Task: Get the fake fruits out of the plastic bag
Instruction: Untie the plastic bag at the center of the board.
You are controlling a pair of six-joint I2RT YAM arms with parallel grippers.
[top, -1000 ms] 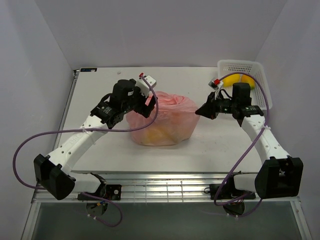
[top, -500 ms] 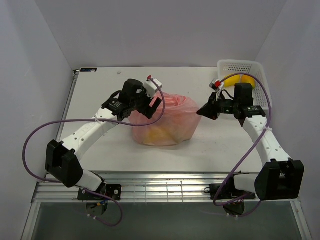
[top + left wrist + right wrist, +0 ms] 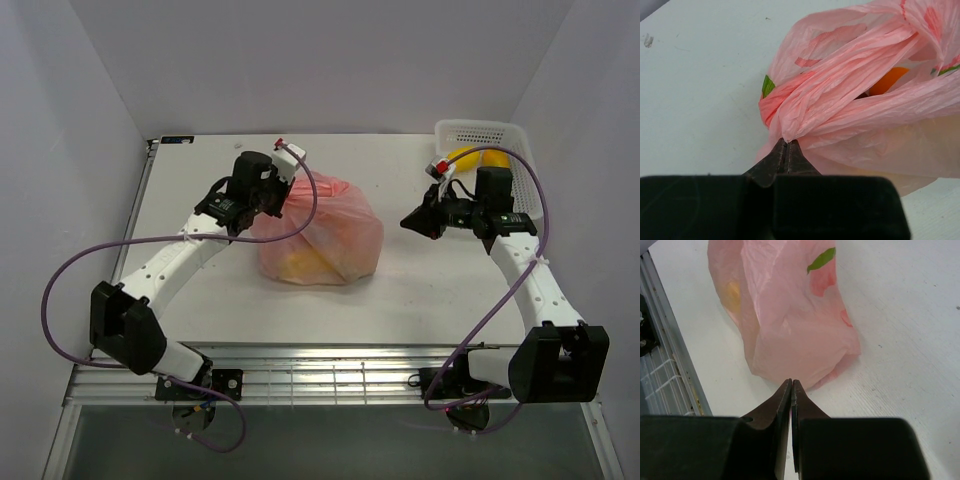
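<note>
Barely begun: the bag sits mid-table with the fruits inside, yellow and orange showing through the film, none out yet. Your left gripper pinches a gathered fold on its left side; your right gripper hangs closed on nothing, near its right side. Far right, the basket holds a yellow piece.

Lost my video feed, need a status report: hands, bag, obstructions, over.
Left hand shut, pinching plastic bag. Right hand shut, empty, short of bag. Fake fruits inside. No obstruction seen.
</note>
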